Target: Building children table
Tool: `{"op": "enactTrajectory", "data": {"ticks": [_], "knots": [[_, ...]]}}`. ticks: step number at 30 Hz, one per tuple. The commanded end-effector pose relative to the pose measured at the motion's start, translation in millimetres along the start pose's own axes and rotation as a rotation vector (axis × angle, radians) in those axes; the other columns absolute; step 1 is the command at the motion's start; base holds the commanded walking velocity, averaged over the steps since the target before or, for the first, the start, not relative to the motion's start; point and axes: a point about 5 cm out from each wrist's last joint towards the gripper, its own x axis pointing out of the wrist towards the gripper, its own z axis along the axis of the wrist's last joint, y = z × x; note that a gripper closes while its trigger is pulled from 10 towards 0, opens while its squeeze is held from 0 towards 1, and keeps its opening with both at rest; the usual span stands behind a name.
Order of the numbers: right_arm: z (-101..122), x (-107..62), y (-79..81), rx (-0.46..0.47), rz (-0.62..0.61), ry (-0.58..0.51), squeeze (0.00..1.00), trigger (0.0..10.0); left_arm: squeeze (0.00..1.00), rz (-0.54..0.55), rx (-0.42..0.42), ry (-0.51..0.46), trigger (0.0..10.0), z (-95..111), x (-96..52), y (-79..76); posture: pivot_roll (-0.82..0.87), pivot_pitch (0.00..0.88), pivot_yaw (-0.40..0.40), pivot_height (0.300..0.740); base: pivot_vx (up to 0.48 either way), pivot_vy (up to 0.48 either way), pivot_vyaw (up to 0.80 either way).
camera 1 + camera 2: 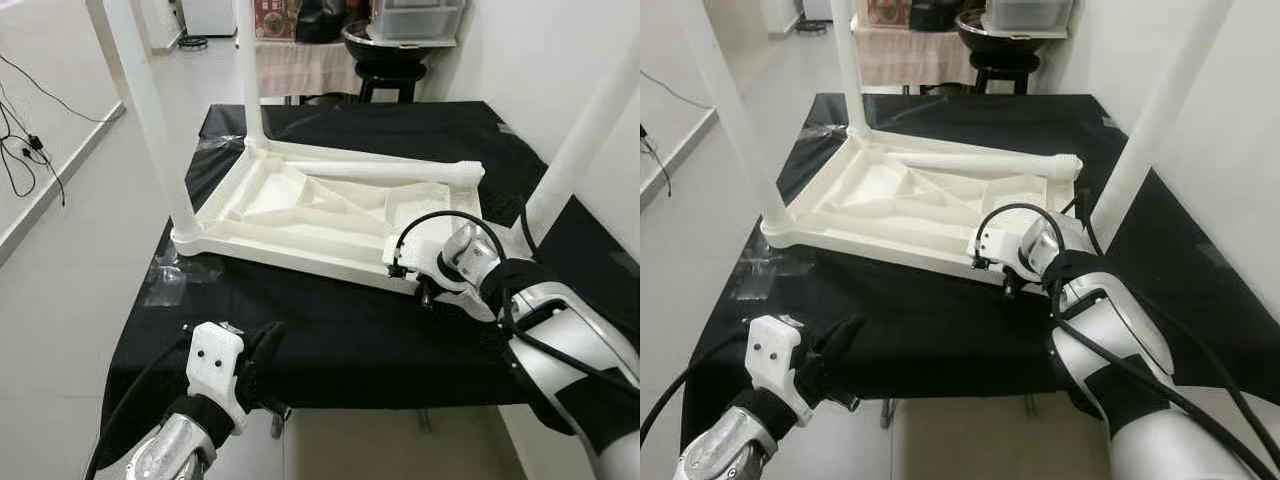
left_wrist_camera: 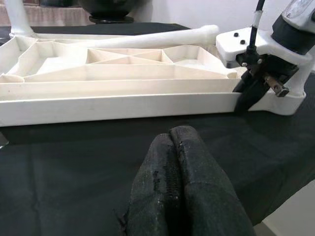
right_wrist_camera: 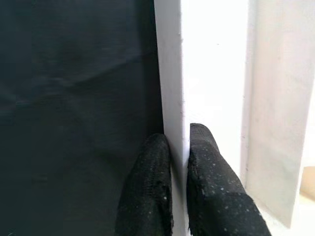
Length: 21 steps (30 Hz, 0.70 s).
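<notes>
**A:** Where is the table, and what does it look like?

**B:** The white plastic tabletop (image 1: 300,205) lies upside down on a black cloth (image 1: 330,340) before you, ribbed underside facing up. Three legs stand upright from its corners: one at the near left (image 1: 150,110), one at the far left (image 1: 248,70), one at the right (image 1: 585,135). A fourth leg (image 1: 390,172) lies loose across the far ribs, not yet fitted.

**B:** Your right gripper (image 3: 179,147) is at the near right corner, its fingers pinching the thin rim wall, one finger outside, one inside. Your left gripper (image 2: 179,142) hovers just above the cloth near the front edge, apart from the table, fingers pressed together and holding nothing.

**A:** How will it handle?

**B:** My judgement: hollow moulded plastic, so light and stiff, but smooth and likely slippery. It may slide on the cloth when you push. The rim is thin, so a pinch there steadies it but probably won't bear hard twisting.

**A:** Where should you take hold?

**B:** Keep your right pinch on the rim to anchor the top. Take the loose leg near its middle with your left gripper, fingers across the round shaft, squeezing firmly since it could roll. The thicker end looks like the socket end; I cannot tell for certain.
</notes>
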Motion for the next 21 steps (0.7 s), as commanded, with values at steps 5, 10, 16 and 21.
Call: {"op": "enactTrajectory", "data": {"ticks": [5, 10, 16, 21], "knots": [[-5, 10.2, 13.7, 0.059, 0.13, -0.009, 0.0, 0.0, 0.0, 0.003, -0.001, 0.003, 10.0, -2, -0.3, 0.1, -0.01, 0.064, -0.054, 0.74, 0.0, 0.0, 0.0], [10, 13.5, 23.9, 0.212, 0.247, -0.126, 0.0, 0.0, 0.0, 0.007, -0.006, -0.002, 10.0, -1, -0.3, -0.1, -0.01, 0.073, -0.072, 0.74, 0.0, 0.0, 0.0], [47, 35.9, 65.3, 0.514, 0.465, -0.231, 0.0, 0.0, 0.0, 0.013, -0.012, -0.009, 10.0, 0, -1.1, -0.4, -0.01, 0.083, -0.077, 0.74, 0.0, 0.0, 0.0], [53, 48.3, 87.4, 0.621, 0.482, -0.211, 0.0, 0.0, 0.0, 0.013, -0.012, -0.009, 10.0, 0, -1.7, -0.4, -0.01, 0.088, -0.073, 0.74, 0.0, 0.0, 0.0]]}}
